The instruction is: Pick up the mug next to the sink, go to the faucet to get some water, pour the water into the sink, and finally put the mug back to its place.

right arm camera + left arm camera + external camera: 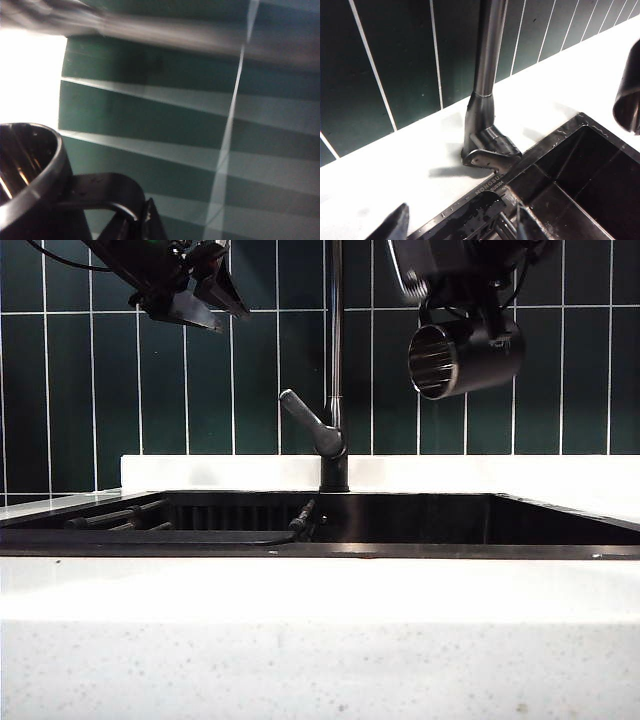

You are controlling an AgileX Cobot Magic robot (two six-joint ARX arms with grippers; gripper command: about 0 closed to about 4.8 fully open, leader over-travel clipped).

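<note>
White speckled counter in the foreground, fronting the black sink. Right gripper, clamped on the handle of the mug, holds it tipped on its side high above the basin, right of the faucet. Left gripper, jaws spread and empty, hangs upper left.

White speckled stone counter carries the sink and faucet
</note>
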